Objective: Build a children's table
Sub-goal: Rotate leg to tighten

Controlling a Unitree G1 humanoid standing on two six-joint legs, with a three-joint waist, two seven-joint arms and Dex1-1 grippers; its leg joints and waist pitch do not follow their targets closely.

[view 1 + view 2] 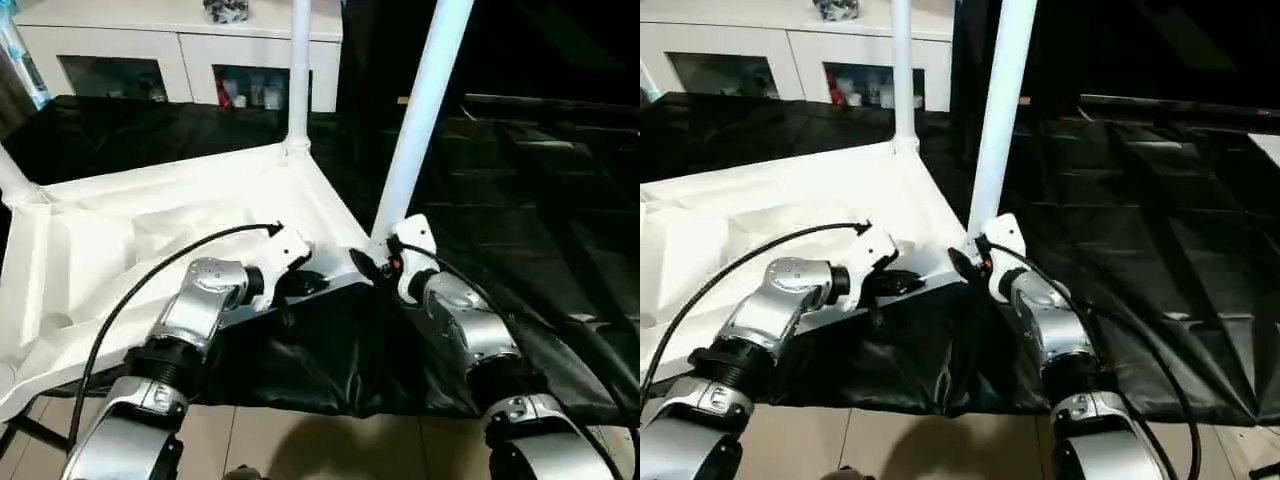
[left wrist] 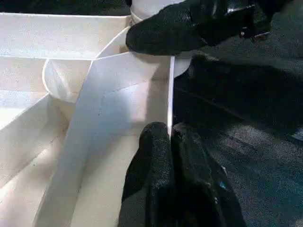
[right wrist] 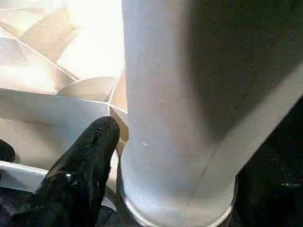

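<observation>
A white cabinet with glass doors backs a worktop draped in black sheeting. On it lies the table top, upside down, two legs already upright. The near-corner leg rises steeply, tilted slightly, its flared end at the socket. The right gripper, nearer, straddles its base, not clamped; the left gripper is clenched on the rim.
</observation>
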